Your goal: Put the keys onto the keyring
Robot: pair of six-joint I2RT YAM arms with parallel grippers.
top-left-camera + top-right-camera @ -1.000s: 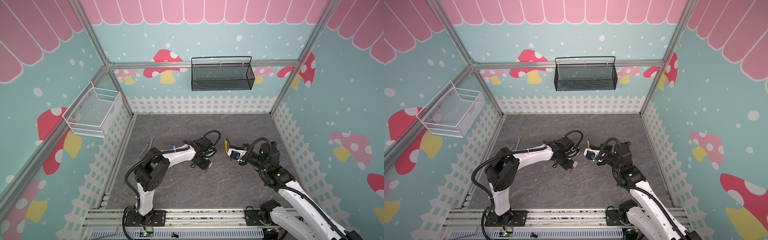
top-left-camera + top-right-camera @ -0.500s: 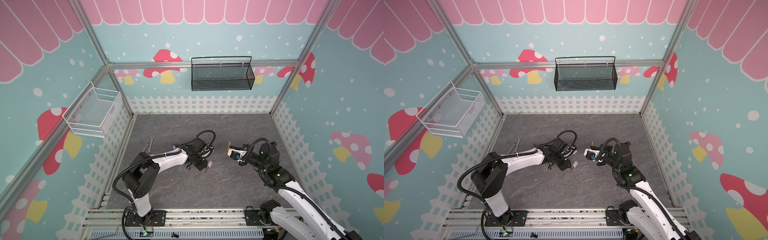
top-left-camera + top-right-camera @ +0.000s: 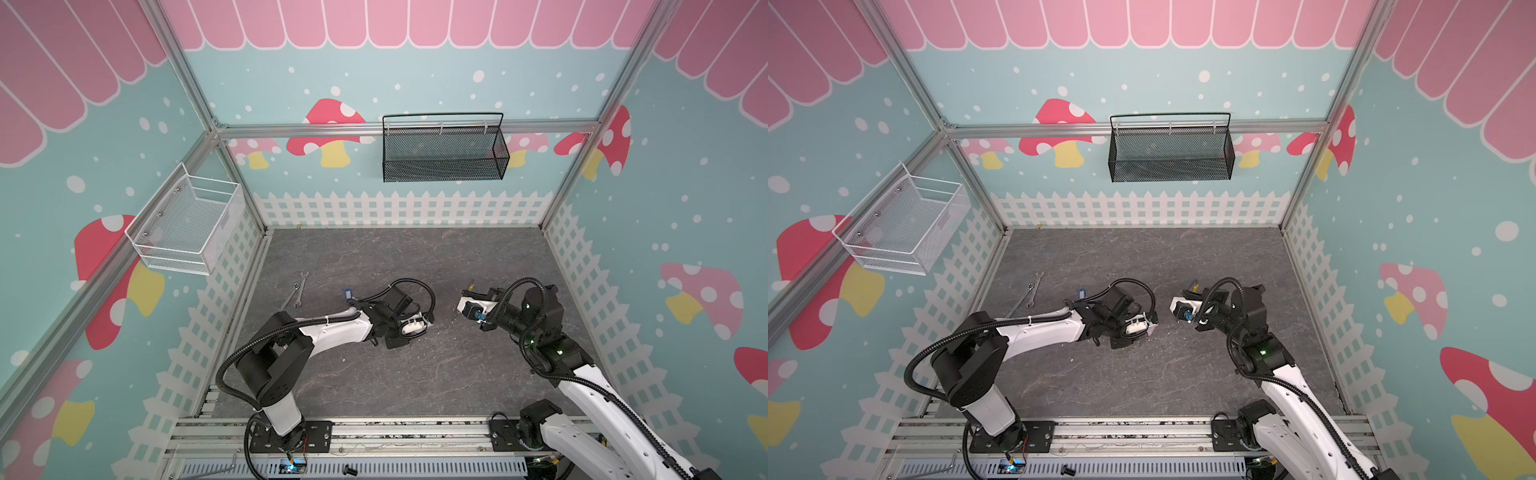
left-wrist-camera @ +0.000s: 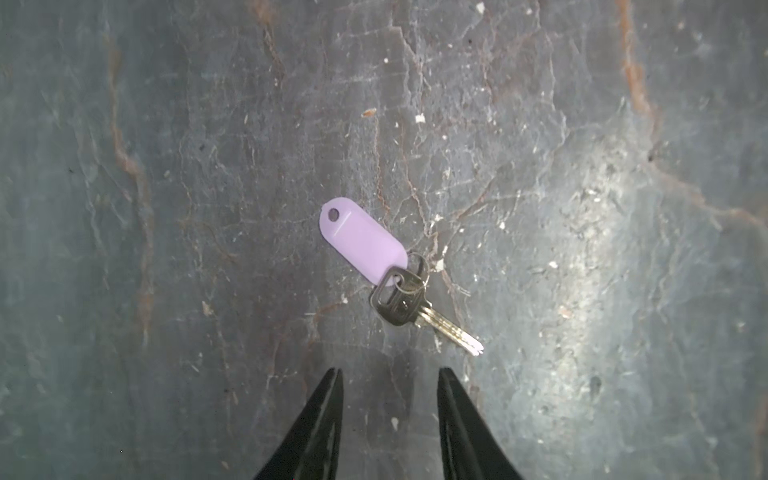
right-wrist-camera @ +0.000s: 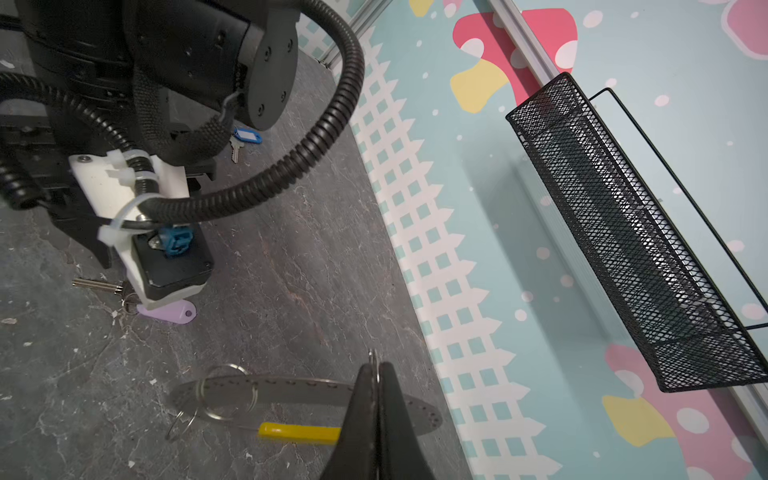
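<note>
Keys both lie on the grey floor point(image 3: 415, 374), neither of them on the keyring. The lilac-tagged key point(image 4: 399, 303) rests flat just ahead of the left gripper point(image 4: 388, 374). That gripper's black fingers stand apart with nothing between them, their tips clear of the key. The blue-tagged key point(image 3: 348, 296) lies further back, beside that arm's wrist and near two wrenches point(image 3: 301, 289). The right gripper point(image 5: 376, 368) is pinched together on the thin wire of the keyring point(image 5: 299, 432) and faces the left gripper across a gap. The ring's yellow piece sits just beside the fingers, and what look like small split rings hang on the wire, though that part is blurred.
</note>
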